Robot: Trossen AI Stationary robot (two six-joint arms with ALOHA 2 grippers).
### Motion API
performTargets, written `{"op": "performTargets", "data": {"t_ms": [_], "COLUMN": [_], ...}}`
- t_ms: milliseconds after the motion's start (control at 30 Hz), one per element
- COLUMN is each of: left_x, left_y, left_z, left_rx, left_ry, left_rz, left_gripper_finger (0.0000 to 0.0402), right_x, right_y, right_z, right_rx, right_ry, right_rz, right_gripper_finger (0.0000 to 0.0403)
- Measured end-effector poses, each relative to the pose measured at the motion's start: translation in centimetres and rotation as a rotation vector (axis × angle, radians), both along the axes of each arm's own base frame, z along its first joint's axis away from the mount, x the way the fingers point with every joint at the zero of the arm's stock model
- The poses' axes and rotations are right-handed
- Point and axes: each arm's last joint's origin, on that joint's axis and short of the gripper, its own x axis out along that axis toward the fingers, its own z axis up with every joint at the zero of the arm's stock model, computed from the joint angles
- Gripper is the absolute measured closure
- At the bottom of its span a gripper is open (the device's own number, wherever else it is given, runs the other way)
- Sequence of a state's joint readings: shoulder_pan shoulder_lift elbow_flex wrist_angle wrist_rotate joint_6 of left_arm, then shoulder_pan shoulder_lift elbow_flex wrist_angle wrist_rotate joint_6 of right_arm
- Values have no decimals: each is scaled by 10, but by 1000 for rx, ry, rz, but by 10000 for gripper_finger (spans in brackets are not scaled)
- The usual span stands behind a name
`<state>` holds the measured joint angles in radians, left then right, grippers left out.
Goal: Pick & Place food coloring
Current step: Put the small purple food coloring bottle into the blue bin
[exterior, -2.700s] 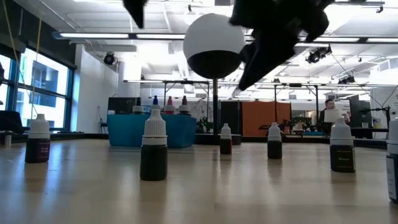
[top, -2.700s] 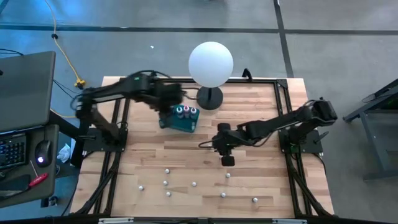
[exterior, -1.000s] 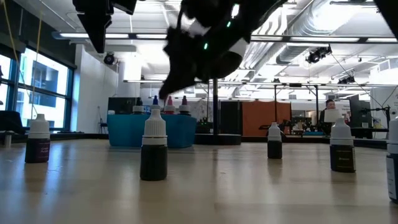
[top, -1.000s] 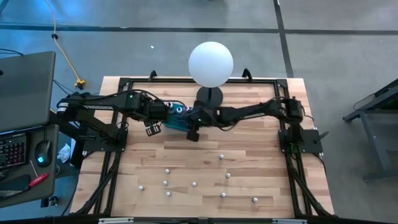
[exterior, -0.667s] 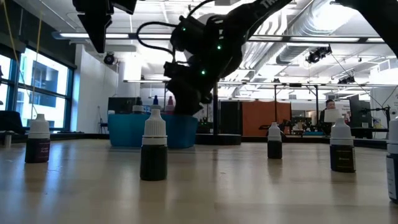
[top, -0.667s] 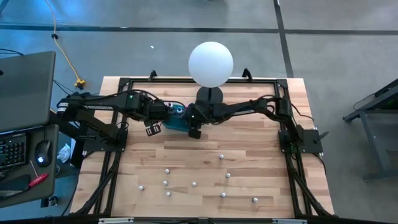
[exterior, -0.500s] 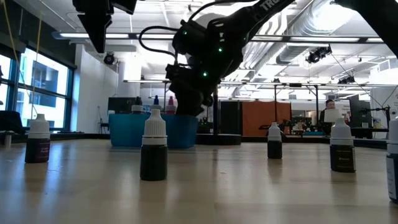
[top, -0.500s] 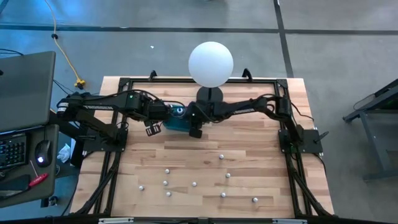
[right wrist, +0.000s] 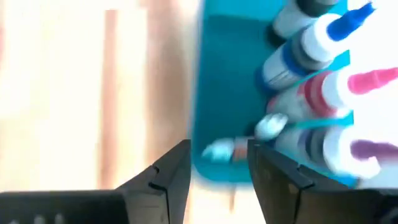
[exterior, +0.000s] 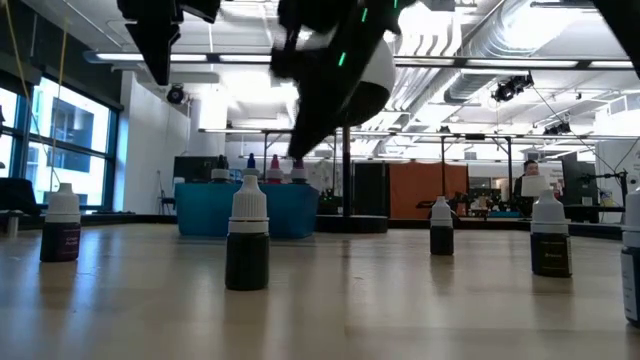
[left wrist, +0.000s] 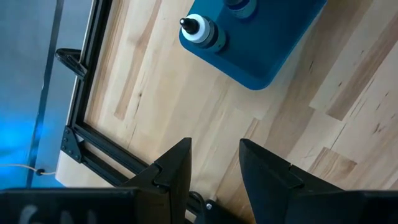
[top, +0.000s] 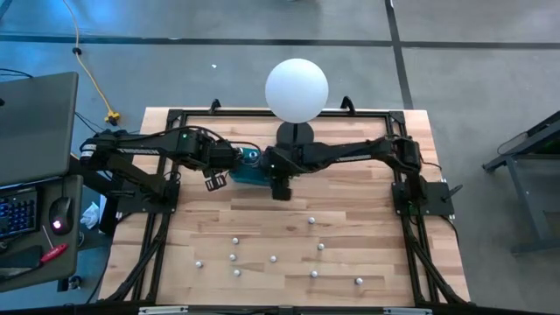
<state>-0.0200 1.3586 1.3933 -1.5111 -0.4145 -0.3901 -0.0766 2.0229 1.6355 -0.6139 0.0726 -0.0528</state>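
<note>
The food coloring bottles are tiny, with pale caps. Several stand in the teal tray (top: 248, 169) (right wrist: 224, 93), showing blue, pink and purple tops (right wrist: 348, 22); one blurred small bottle (right wrist: 249, 140) lies tilted at the tray's edge. Several more (exterior: 247, 243) stand spread over the table's near half (top: 273, 259). My right gripper (right wrist: 217, 171) (top: 280, 186) hovers open and empty above the tray's near right side. My left gripper (left wrist: 214, 165) (top: 213, 180) hangs open and empty just left of the tray, above bare wood.
A big white globe (top: 297, 89) on a black stand sits just beyond the tray. A black metal frame (top: 166, 175) runs along the table's edges. Bare wood (top: 350, 210) lies between the tray and the loose bottles. A laptop and mouse sit off the table's left side.
My right gripper dipped down at the tray's near right side, stayed low for a moment, then rose and shifted slightly toward the near edge. The tray and all but one of the bottles on the table kept their places; that one went into the tray.
</note>
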Motion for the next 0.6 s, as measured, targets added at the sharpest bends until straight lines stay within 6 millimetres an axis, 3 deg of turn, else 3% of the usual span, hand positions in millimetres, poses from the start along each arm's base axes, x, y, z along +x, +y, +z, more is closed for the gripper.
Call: {"op": "performTargets", "data": {"t_ms": [233, 333, 433, 600], "left_x": [1, 4, 7, 10], "left_y": [0, 0, 0, 0], "left_z": [0, 1, 1, 2], "left_rx": [7, 9, 8, 9], "left_ry": [-13, -44, -77, -100], "left_rz": [1, 2, 2, -18], "left_gripper_finger": [271, 271, 271, 271], "right_x": [-42, -65, -78, -90], "right_y": [56, 75, 95, 118], "right_z": [70, 80, 65, 16], "right_rx": [25, 49, 92, 130], "right_ry": [208, 293, 338, 367], "right_rz": [27, -43, -88, -126], "right_gripper_finger": [262, 262, 262, 263]}}
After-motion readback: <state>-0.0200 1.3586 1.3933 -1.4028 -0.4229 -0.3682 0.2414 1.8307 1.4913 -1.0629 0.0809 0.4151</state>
